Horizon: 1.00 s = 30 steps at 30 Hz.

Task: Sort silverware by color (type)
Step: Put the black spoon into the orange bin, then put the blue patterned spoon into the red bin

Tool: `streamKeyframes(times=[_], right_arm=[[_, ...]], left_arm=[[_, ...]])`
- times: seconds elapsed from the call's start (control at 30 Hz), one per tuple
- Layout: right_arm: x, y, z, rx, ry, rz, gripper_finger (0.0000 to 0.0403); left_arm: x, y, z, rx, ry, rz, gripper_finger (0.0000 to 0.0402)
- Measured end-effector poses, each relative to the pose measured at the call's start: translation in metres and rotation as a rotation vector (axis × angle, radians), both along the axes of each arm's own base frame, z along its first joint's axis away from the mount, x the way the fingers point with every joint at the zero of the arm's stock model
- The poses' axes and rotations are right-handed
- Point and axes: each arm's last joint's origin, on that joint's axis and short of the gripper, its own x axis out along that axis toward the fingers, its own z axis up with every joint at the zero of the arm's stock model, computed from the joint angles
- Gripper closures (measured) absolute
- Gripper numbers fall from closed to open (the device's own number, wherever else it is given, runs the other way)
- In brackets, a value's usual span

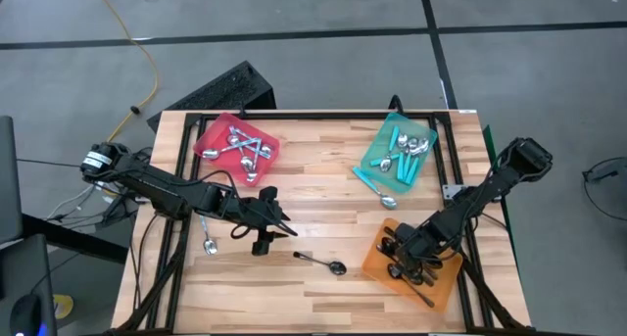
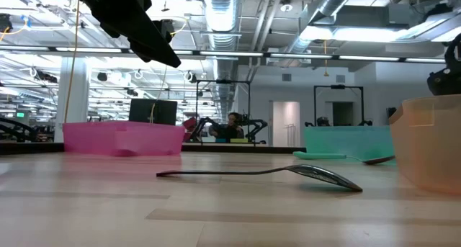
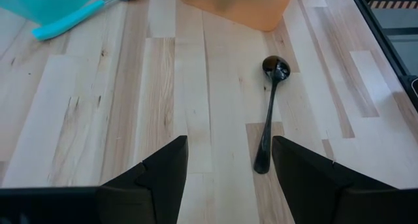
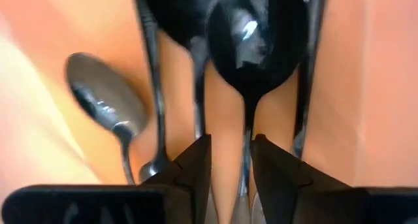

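Observation:
A black spoon [image 1: 321, 264] [image 3: 269, 113] lies flat on the wooden table near its front middle. My left gripper [image 1: 279, 223] [image 3: 228, 165] hovers open above the table, just left of the spoon's handle end. My right gripper [image 1: 404, 261] [image 4: 232, 165] points down into the orange tray [image 1: 443, 275], which holds several black spoons [image 4: 245, 48] and one greyer spoon [image 4: 104, 103]. Its fingers are open, with a black spoon's thin handle [image 4: 246, 152] running through the gap. Silver spoons lie in the red tray [image 1: 209, 140], and teal-handled ones in the teal tray [image 1: 377, 140]. My right gripper's fingers stand on either side of a black spoon's handle [image 4: 246, 142], pointing down from above and lying across it. The spoon lies on the orange tray's floor. The gap is wider than the handle, and I cannot tell whether either finger touches it.
A silver spoon [image 1: 207, 236] lies on the table under my left arm. A teal-handled spoon [image 1: 372, 186] [image 3: 72, 18] lies beside the teal tray. A black frame runs along the table's edges. Bare wood lies between the trays.

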Motion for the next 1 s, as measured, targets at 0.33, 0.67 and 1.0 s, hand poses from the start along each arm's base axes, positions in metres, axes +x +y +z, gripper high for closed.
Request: streamKeyframes(times=[0.33,0.67,1.0], right_arm=[[0.008,0.006,0.021,0.003,-0.011,0.035,0.0271],[0.024,0.002,0.068,-0.04,-0.009,0.134,0.0271],[0.054,-0.026,0.115,-0.141,-0.164,0.189,0.0271]], left_arm=[[0.0,0.0,0.0,0.009,-0.001,-0.001,0.0196],[0.0,0.0,0.0,0.008,-0.001,-0.001,0.0196],[0.0,0.0,0.0,-0.025,0.006,0.029,0.0196]])
